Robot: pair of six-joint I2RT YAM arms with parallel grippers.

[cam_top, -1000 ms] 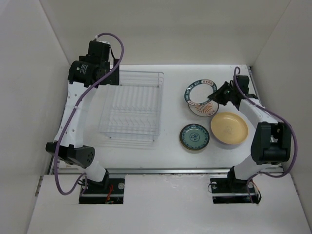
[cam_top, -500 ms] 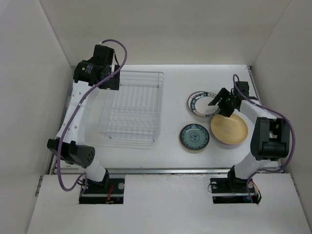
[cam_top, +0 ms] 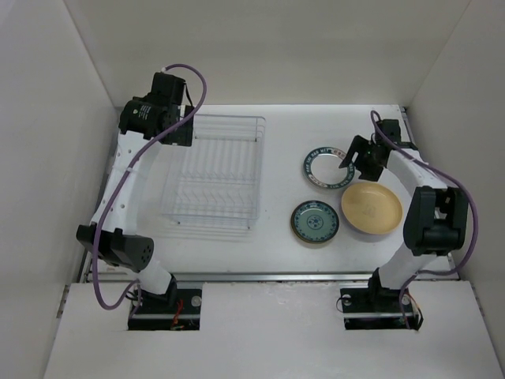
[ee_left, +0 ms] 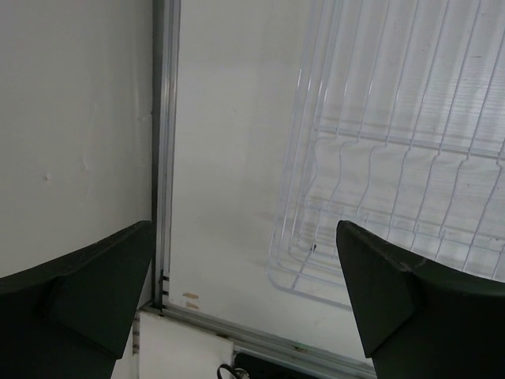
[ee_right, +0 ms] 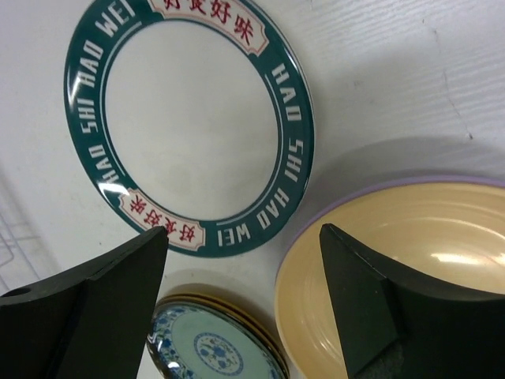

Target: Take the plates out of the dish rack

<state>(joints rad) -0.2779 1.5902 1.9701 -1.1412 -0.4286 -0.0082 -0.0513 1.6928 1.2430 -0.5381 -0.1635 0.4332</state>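
The dish rack [cam_top: 213, 170] is a white wire rack on the left of the table, and no plate stands in it. Three plates lie flat to its right. One is white with a dark green lettered rim [cam_top: 325, 168] [ee_right: 189, 126]. One is teal patterned [cam_top: 315, 222] [ee_right: 213, 351], with a gold-brown rim under it. One is pale yellow [cam_top: 371, 208] [ee_right: 402, 268], with a lavender edge beneath. My right gripper [cam_top: 350, 158] [ee_right: 243, 229] is open just above the green-rimmed plate's right edge and holds nothing. My left gripper [cam_top: 178, 131] [ee_left: 245, 225] hangs open over the rack's far left corner.
White walls close in the table on the left, back and right. A metal rail [ee_left: 162, 158] runs along the table's left edge beside the rack. The arm bases [cam_top: 166, 304] stand at the near edge.
My right gripper has opened and let go of the green-rimmed plate, which now lies flat. The gripper has drawn back a little to the right. The left arm shifted slightly early on.
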